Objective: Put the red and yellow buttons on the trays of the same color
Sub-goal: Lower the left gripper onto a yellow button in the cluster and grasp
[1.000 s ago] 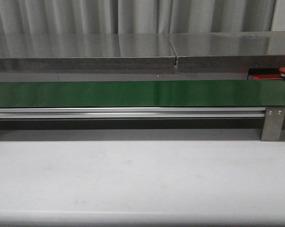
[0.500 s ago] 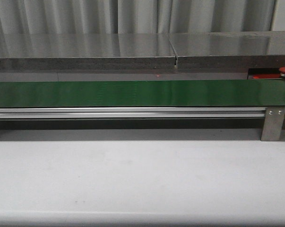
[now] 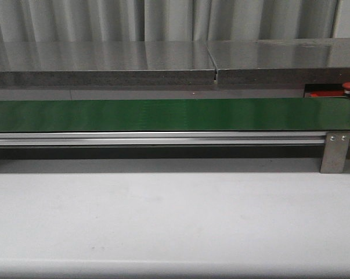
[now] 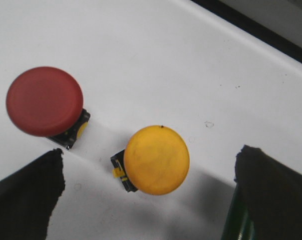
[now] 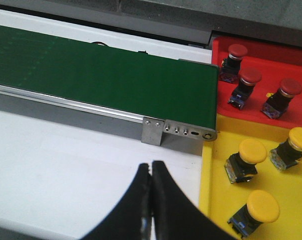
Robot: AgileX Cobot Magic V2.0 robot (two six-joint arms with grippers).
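Left wrist view: the left gripper (image 4: pixel 145 200) hangs with its jaws spread wide over the white table (image 4: pixel 156 55), the yellow button (image 4: pixel 157 159) between its fingers and the red button (image 4: pixel 44 101) just beside one finger, so the step in hand is judged a pick, which calls for lowering and closing on one cap only. Right wrist view: the right gripper (image 5: pixel 151 187) hangs with jaws pressed together and empty, near the green belt (image 5: pixel 100 75). At the belt's end lie the red tray (image 5: pixel 251 52) with three red buttons and, nearer, the yellow tray (image 5: pixel 213 165) with three yellow ones; nothing visibly blocks them.
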